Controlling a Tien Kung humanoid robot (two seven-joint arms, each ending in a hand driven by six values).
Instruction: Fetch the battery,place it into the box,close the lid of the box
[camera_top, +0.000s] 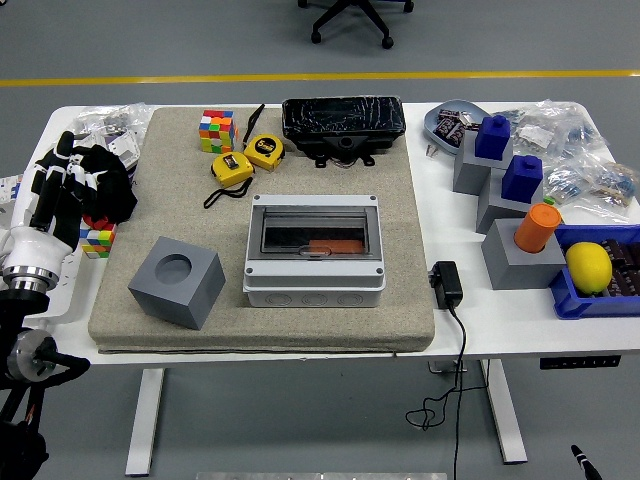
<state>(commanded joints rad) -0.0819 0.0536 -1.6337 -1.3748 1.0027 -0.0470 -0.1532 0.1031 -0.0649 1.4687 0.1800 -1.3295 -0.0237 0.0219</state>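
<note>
White table (300, 345) carrying beige mat (420, 300). Box (315, 250) sitting mid-mat, lid shut, orange battery (335, 246) showing inside. Left hand (55, 200) hovering at left edge, fingers extended, holding nothing.

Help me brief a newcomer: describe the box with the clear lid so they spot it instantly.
Start at the beige mat covering the white table's middle. On the mat's near centre sits the box, light grey and rectangular. Unlike the darker grey cube on its left, it has a see-through lid showing something orange inside.
</note>
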